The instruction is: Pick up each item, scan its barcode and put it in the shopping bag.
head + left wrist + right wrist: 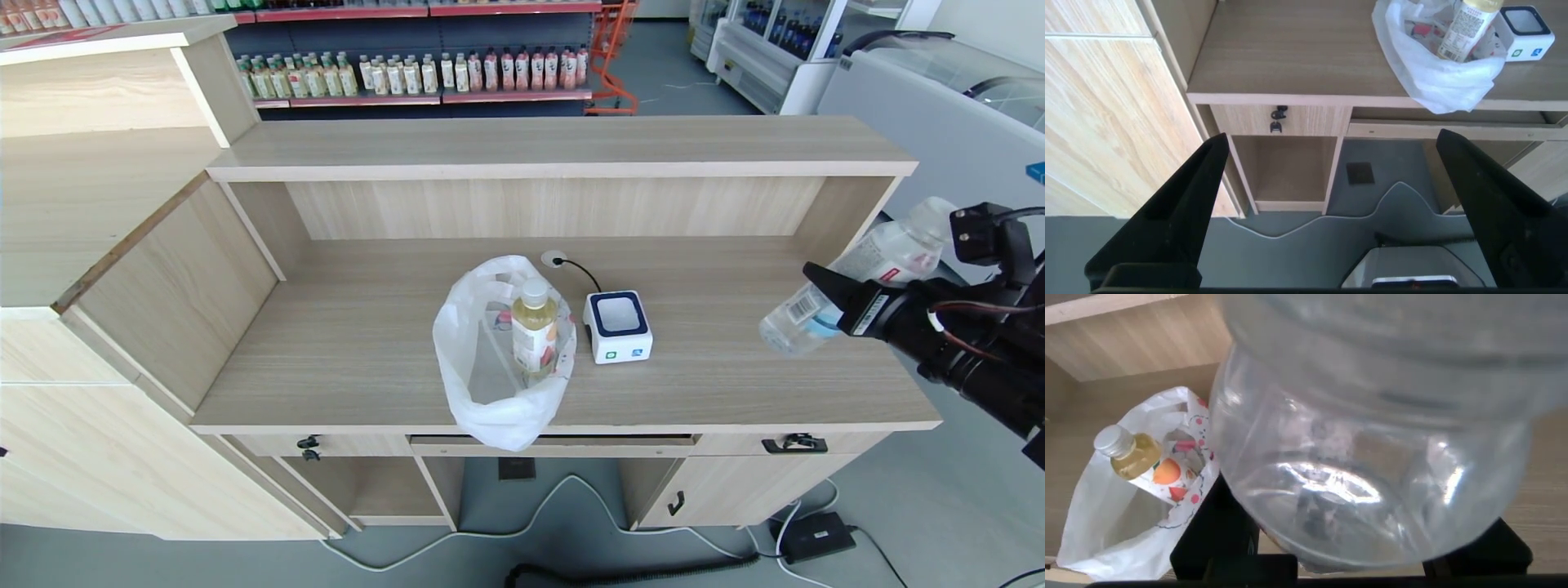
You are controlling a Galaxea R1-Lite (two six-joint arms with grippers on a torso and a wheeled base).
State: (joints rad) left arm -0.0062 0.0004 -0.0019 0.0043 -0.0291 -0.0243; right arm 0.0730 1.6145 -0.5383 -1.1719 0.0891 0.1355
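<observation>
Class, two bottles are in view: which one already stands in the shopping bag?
The yellow drink bottle with the white cap; the clear bottle is held tilted in the right gripper.

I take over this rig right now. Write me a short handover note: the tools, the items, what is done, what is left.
Left tool: open, empty, high in front of the counter.
Right tool: shut on the water bottle, held tilted at the counter's right end.
Shopping bag stands on the counter, scanner beside it.
Done: tea bottle stands in the bag.
Left: bring the water bottle over the scanner, then bag it.
</observation>
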